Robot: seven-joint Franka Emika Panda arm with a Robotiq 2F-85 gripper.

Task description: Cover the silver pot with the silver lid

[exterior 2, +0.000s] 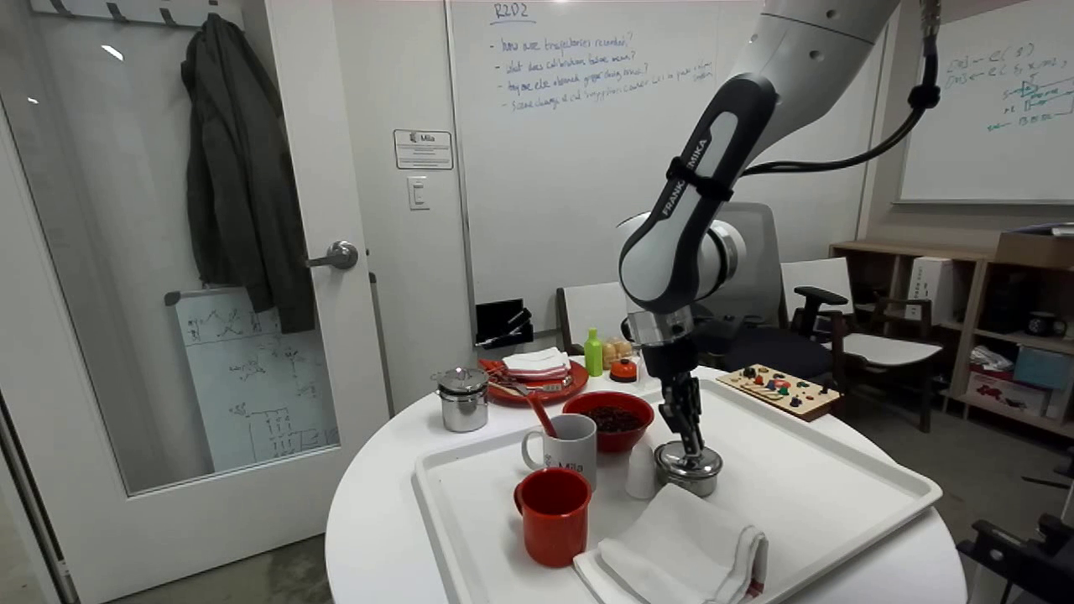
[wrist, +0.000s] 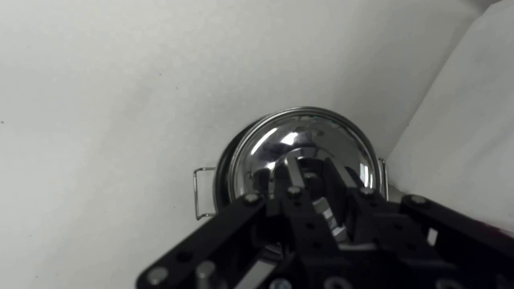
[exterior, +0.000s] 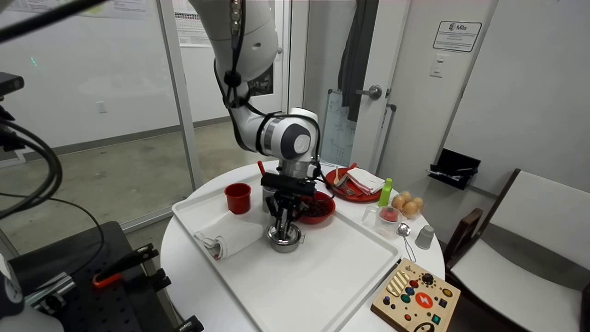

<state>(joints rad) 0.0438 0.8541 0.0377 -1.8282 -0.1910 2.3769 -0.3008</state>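
Silver over silver, with the lid [wrist: 309, 136] straight below the claw [wrist: 311, 161] and roughly level across the pot [exterior: 284, 248], touching it or just above, unclear which. Narrowly parted at the fingers [wrist: 296, 172], apparently astride the lid's knob [wrist: 310, 175]; cannot tell pinching from straddling. Probably needs slight centring, given pot edge bared leftward in the wrist view.
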